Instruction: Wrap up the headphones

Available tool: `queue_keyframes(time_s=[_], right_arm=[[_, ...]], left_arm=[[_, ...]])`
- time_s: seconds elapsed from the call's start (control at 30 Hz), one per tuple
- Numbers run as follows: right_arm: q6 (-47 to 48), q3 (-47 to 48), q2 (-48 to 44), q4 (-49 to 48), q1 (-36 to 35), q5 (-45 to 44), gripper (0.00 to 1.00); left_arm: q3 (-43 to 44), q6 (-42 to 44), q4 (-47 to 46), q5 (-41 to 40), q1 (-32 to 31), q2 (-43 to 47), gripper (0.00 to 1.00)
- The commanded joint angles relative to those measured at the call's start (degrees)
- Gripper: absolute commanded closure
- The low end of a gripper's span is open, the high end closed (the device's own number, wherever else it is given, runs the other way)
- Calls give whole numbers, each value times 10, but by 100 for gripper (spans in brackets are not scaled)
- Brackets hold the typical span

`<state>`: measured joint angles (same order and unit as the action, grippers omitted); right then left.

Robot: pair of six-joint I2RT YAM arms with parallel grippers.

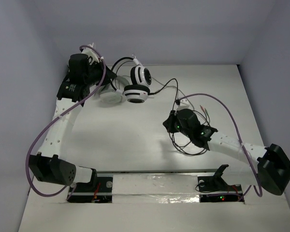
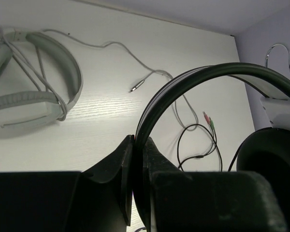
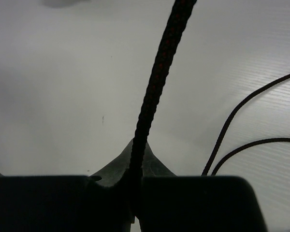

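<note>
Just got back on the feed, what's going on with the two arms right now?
The left gripper is shut on the thin black headband of the glossy white and black headphones at the far left of the white table. The right gripper is pinching their long thin black cable near the table's middle, with loose loops lying beside it. The cable is not yet wound round the headphones. The pale grey-white headphones lie untouched.

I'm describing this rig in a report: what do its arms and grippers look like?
The left arm and right arm are white links with rows of small holes, joined by bulky black housings. A purple cable loops along each. The left gripper and right gripper have matte black wedge-shaped fingers. Small green lights glow near the right wrist.
</note>
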<state>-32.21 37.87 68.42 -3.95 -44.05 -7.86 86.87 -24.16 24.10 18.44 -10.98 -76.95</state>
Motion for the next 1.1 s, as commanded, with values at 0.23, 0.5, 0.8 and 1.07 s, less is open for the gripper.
queue_keyframes(time_s=[0.23, 0.5, 0.8, 1.07], right_arm=[[-12, 99, 72, 151, -127, -126, 100], [12, 146, 123, 182, -149, -129, 100], [14, 186, 159, 140, -176, -112, 100], [44, 252, 188, 143, -264, -35, 100]], left_arm=[[-71, -109, -162, 24, 32, 28, 100], [-168, -184, -235, 34, 51, 52, 100], [-350, -326, -357, -54, 36, 157, 100], [-365, -323, -347, -266, -96, 176, 100]])
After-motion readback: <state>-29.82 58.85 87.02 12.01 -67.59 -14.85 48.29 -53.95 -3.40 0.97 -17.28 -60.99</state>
